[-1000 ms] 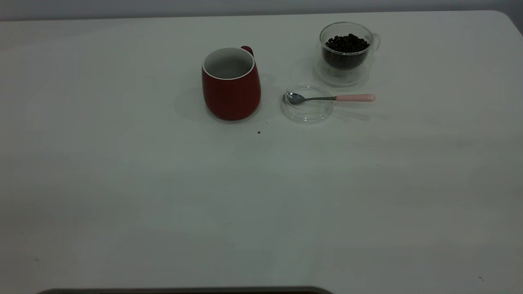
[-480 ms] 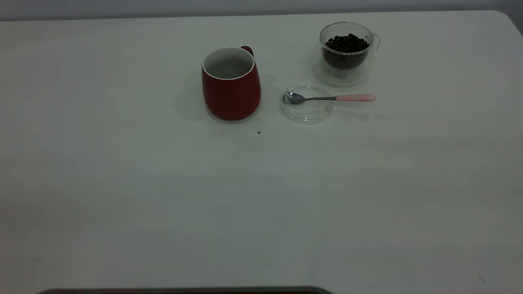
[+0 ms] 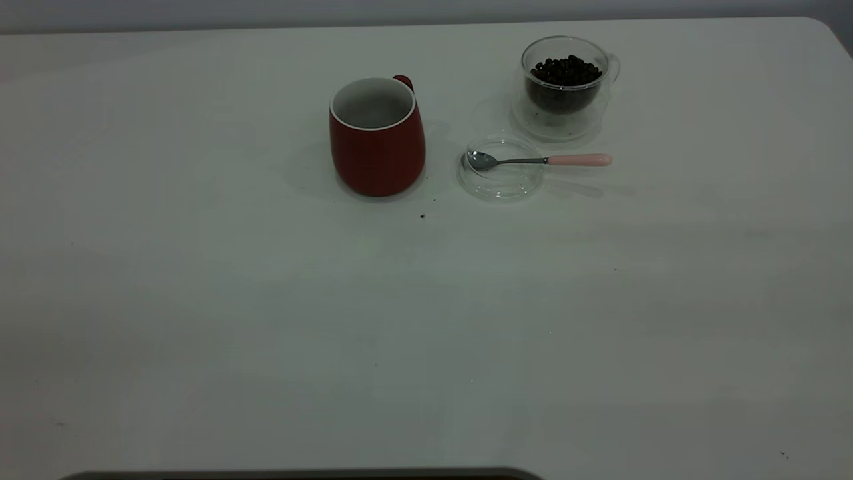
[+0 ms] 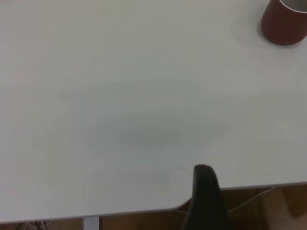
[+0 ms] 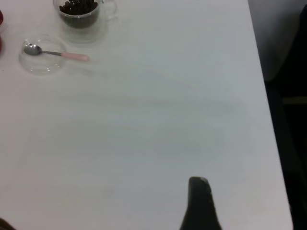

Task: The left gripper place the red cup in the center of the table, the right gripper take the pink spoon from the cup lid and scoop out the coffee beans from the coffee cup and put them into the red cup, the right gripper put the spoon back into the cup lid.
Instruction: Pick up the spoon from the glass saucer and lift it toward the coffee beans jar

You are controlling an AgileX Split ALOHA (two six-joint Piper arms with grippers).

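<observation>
While the mug [image 3: 377, 137] stands mid-tabletop [image 3: 266, 320], the spoon [image 3: 537, 160] lies across the lid [image 3: 501, 179] near the bean-filled glass cup [image 3: 565, 83]; both grippers are open and empty.

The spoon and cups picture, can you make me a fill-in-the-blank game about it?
1. The pink spoon has its shiny bowl resting in the clear ____.
2. The coffee beans sit inside the clear glass ____ cup.
3. The mug standing to the left of the cup lid in the exterior view is colored ____.
4. The inside of the red cup is colored ____.

Missing words: cup lid; coffee; red; white
</observation>
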